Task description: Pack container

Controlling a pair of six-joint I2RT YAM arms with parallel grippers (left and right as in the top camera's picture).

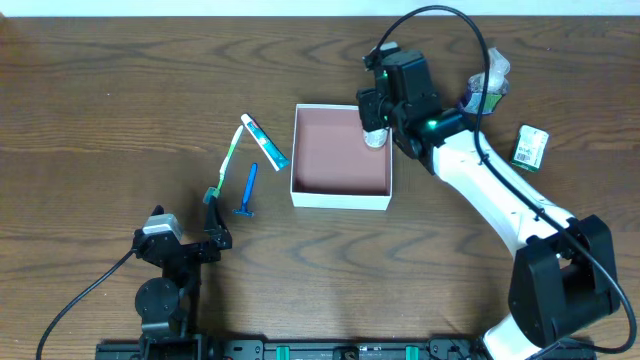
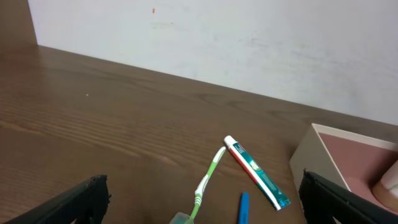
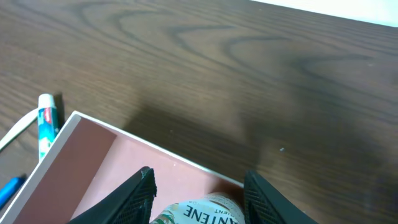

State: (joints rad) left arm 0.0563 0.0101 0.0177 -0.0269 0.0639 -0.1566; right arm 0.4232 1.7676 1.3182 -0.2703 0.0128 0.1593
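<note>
The container (image 1: 340, 200), a shallow white box with a reddish-pink inside, stands mid-table. It also shows in the left wrist view (image 2: 311, 155) and the right wrist view (image 3: 68, 134). My right gripper (image 1: 376, 128) (image 3: 199, 180) hangs over its far right corner. Its fingers are closed on either side of a small white Pantene bottle (image 1: 375, 139) (image 3: 205, 214) in that corner, gripping it. Left of the box lie a green toothbrush (image 1: 228, 160) (image 2: 208, 177), a toothpaste tube (image 1: 265, 142) (image 2: 256, 173) and a blue razor (image 1: 249, 190) (image 2: 242, 208). My left gripper (image 1: 215, 220) (image 2: 205, 199) is open and empty near the toothbrush head.
A small green-white carton (image 1: 531, 146) lies at the far right. A clear-wrapped item (image 1: 487, 85) sits behind the right arm. A white wall runs along the table's far edge.
</note>
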